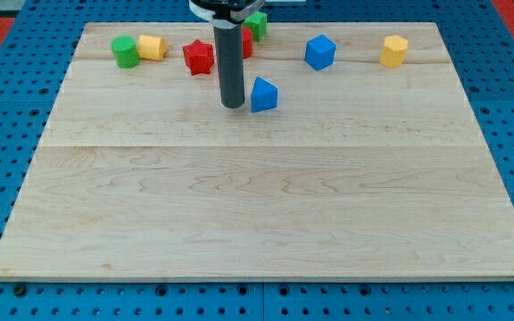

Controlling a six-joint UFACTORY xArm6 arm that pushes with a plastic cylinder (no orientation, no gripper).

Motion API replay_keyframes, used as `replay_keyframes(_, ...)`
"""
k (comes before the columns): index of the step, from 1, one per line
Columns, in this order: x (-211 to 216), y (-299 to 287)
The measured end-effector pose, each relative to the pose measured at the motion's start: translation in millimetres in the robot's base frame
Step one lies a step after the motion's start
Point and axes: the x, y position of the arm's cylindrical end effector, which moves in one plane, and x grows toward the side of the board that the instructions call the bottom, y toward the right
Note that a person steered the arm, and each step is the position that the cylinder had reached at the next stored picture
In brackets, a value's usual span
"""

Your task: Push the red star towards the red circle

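Red star block [199, 57] sits near the top of the pale wooden board [266, 214], just left of my dark rod. My tip [232, 105] rests beside the blue triangular block [263, 94], holding nothing. The rod hides most of the red circle block [247, 43] and part of a green block [257, 23] behind it.

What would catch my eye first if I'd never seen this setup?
Probably the dark rod at the view's top centre, my tip resting just left of a blue block. Next, the red star left of the rod. The other bright blocks line the wooden board's top edge.
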Motion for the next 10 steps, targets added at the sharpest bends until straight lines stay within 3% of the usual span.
replay_keyframes(2,-56.4,117.3)
replay_keyframes(3,-17.0,95.5)
replay_keyframes(4,-2.7,-33.1)
replay_keyframes(5,-30.1,-137.7)
replay_keyframes(7,-92.7,-63.9)
replay_keyframes(8,-97.7,-83.6)
replay_keyframes(9,-150.6,-75.3)
replay_keyframes(10,-156.6,-126.0)
